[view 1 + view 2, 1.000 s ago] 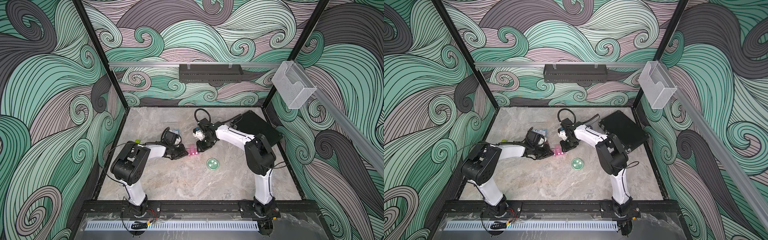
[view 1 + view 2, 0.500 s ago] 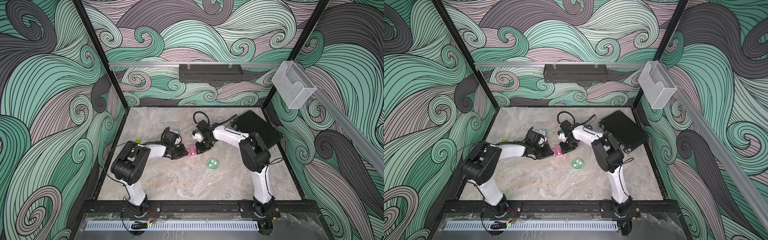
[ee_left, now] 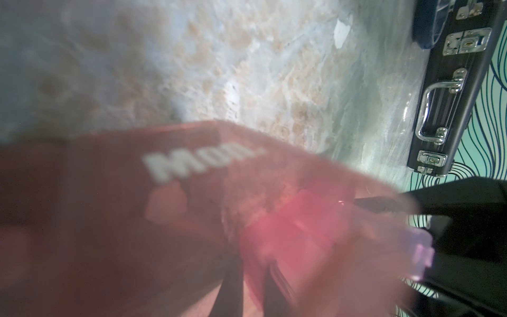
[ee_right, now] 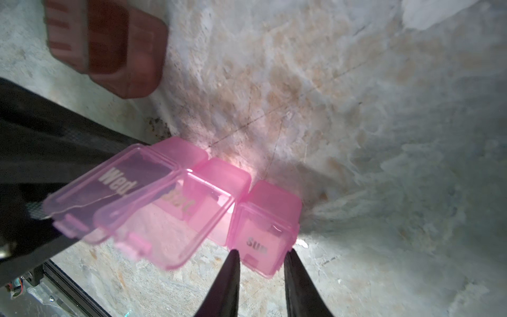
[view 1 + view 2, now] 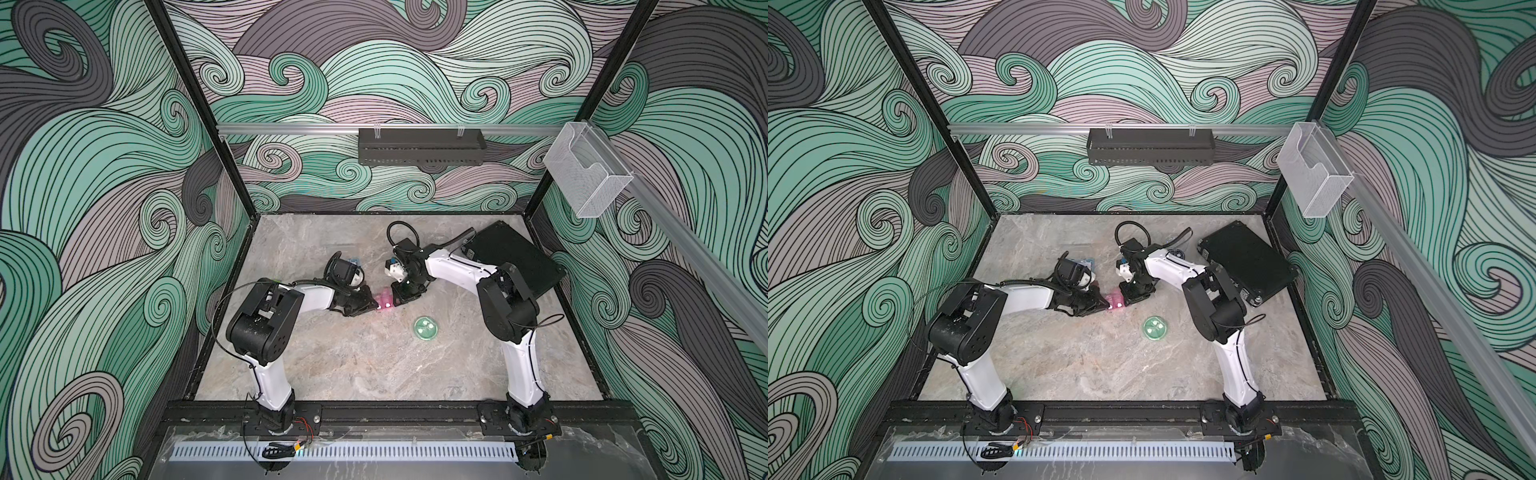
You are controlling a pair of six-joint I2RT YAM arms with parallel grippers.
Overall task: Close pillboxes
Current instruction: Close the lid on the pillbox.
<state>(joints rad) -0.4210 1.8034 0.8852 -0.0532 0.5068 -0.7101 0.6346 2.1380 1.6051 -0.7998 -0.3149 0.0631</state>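
The pink three-cell pillbox lies mid-table between both grippers. Its "Wed" lid and middle lid stand open, and the "Sun" cell is closed. My right gripper has a fingertip against each side of the Sun cell. My left gripper is at the Wed end, its jaws nearly together with pink plastic between them. The brown pillbox lies just beside it, blurred. The round green pillbox sits nearer the front, the pale blue one behind the left wrist, and the dark blue one by the case.
A large black flat case lies at the back right with its latches facing the middle. Both forearms reach low over the table's centre. Bare marble shows at the front and the back left.
The right gripper has come down a little at the pink pillbox and its jaws have narrowed around the Sun cell. The left arm has hardly moved.
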